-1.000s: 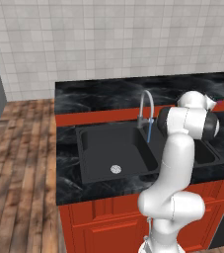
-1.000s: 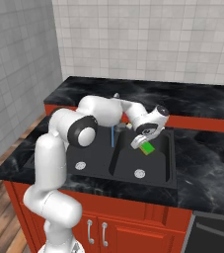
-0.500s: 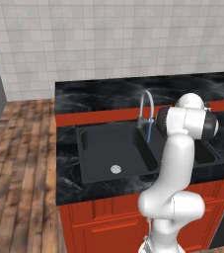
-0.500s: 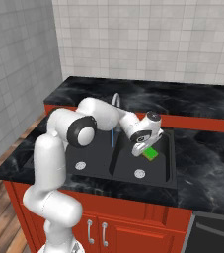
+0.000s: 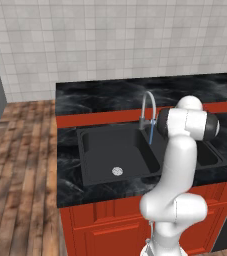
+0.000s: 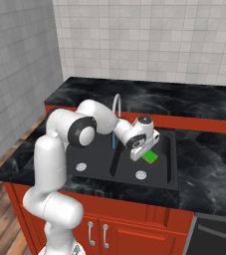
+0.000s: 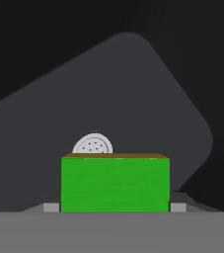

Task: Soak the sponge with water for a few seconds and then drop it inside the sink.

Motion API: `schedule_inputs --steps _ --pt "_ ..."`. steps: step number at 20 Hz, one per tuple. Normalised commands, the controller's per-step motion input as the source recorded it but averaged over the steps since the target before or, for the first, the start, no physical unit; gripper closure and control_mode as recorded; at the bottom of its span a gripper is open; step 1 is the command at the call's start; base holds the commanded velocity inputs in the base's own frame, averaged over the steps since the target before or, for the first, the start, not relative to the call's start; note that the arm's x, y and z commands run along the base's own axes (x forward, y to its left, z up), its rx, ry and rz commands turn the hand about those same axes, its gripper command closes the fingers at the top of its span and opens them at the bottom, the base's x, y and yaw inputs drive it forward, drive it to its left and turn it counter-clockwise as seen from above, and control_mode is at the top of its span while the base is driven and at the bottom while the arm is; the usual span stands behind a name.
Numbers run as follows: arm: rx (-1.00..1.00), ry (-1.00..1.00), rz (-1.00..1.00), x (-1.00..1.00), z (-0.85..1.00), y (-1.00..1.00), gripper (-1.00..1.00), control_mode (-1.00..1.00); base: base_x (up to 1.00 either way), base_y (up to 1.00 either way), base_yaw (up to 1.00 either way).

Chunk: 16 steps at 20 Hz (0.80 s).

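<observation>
There the sponge (image 7: 115, 183) hung green face out above the narrower basin of the sink (image 6: 169, 149), pinched in the end effector (image 6: 145, 151), with a drain (image 7: 93, 145) just in front of it. Water (image 6: 113, 141) ran from the faucet (image 5: 148, 105). The glossy black surface (image 5: 110, 92) sat on red cabinets before a tiled wall.

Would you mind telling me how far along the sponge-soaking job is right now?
Done: the end effector holds the sponge. In hand: it hangs over the sink's narrower basin, beside the running water, not under it. Left: soaking, then dropping it in.
</observation>
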Motion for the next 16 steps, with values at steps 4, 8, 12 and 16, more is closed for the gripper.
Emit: schedule_inputs --steps 4,8,12,16 --pt "0.00 -0.01 0.00 0.02 -0.22 0.00 1.00 -1.00 0.00 0.00 0.00" --pt "0.00 0.00 0.00 0.08 -0.30 0.00 1.00 -1.00 0.00 0.00 0.00" --pt "-0.04 0.00 0.00 0.15 -0.35 0.00 1.00 -1.00 0.00 0.00 0.00" --pt "-0.02 0.00 0.00 0.21 -0.36 0.00 1.00 -1.00 0.00 0.00 0.00"
